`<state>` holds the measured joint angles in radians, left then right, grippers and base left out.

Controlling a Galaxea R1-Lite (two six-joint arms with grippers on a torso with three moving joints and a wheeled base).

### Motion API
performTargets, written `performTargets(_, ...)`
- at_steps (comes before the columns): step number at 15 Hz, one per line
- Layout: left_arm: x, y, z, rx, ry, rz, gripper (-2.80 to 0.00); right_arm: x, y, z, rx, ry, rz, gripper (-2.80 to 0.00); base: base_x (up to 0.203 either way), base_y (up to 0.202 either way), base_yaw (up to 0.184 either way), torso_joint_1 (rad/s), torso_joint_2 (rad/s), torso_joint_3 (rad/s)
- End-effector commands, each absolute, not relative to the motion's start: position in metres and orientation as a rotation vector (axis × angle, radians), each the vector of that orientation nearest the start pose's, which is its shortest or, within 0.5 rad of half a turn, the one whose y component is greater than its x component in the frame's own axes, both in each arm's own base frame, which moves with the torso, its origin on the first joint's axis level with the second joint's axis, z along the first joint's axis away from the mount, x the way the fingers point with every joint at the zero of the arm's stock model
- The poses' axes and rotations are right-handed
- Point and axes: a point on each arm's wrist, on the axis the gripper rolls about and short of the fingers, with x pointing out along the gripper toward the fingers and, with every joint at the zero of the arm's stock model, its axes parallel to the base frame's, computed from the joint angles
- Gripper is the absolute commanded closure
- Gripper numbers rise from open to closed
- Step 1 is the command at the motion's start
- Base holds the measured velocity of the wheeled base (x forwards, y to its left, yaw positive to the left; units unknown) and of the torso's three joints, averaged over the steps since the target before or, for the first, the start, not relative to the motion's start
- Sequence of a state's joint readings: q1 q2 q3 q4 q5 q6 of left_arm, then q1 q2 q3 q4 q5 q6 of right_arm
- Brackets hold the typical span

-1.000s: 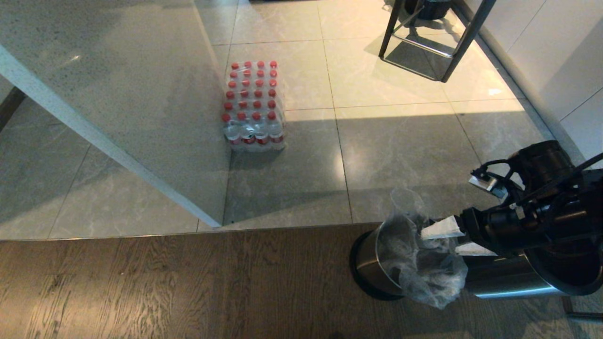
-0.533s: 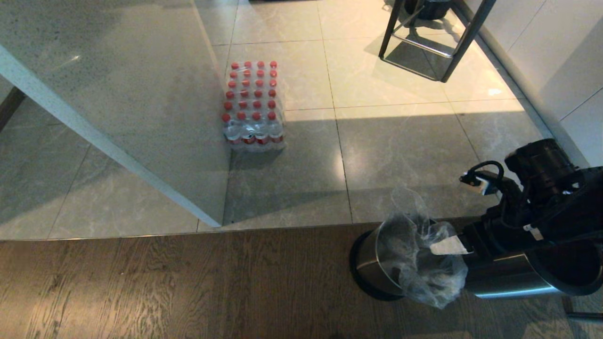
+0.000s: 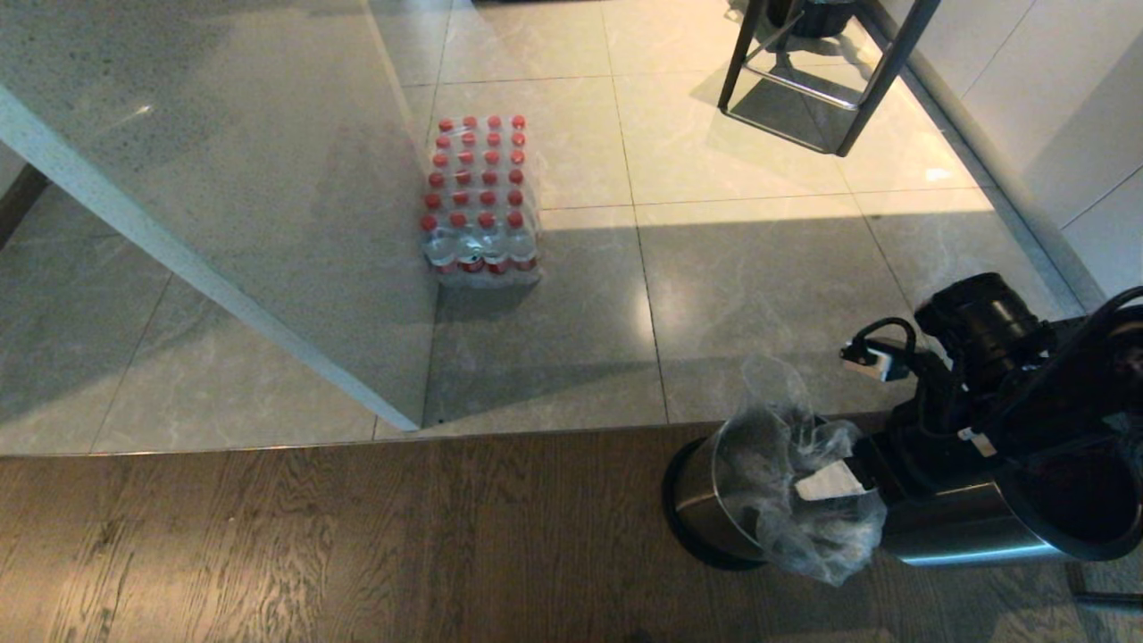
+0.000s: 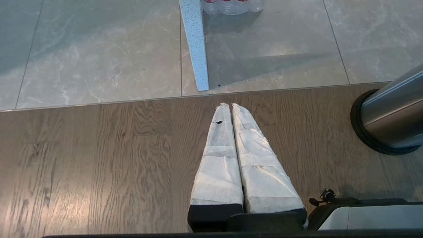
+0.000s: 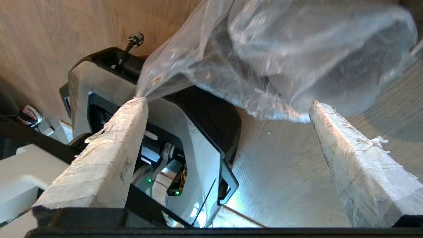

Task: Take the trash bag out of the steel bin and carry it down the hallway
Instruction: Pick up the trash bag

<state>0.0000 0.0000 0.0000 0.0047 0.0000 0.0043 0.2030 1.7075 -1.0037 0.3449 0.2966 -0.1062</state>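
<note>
1. Head view: the steel bin (image 3: pixel 705 500) stands on the wood floor (image 3: pixel 312 536), the trash bag (image 3: pixel 804 500) spilling over its rim
2. Right gripper (image 5: pixel 228 109) sits at the bag, fingers spread wide, gripping nothing
3. Left gripper (image 4: pixel 230 109) hangs over the wood floor, fingers pressed together, empty
4. A pack of red-capped bottles (image 3: pixel 480 201) sits on the tiles, well apart

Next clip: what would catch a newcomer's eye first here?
The clear trash bag bulging over the rim of the steel bin, low right on the wood floor, with the right hand open just beside it. Next, the pack of red-capped bottles on the tiles farther off. The left hand is shut, low over the wood.
</note>
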Motion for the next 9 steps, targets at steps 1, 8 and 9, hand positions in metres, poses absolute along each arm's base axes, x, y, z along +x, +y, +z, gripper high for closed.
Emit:
performTargets(1, -0.023, 0.0, 0.075, 0.005, 0.005, 0.0, 0.0, 0.28, 0.065, 0.146, -0.038, 1.052, 0.509, -2.8, 0.0, 0.0, 0.0, 0.0, 0.0, 0.0)
performTargets(8, -0.023, 0.0, 0.075, 0.005, 0.005, 0.0, 0.0, 0.3, 0.069, 0.156, -0.055, 0.984, 0.513, -2.8, 0.0, 0.0, 0.0, 0.0, 0.0, 0.0)
performTargets(9, -0.023, 0.0, 0.075, 0.005, 0.005, 0.0, 0.0, 0.303, 0.071, 0.153, -0.056, 0.987, 0.516, -2.8, 0.0, 0.0, 0.0, 0.0, 0.0, 0.0)
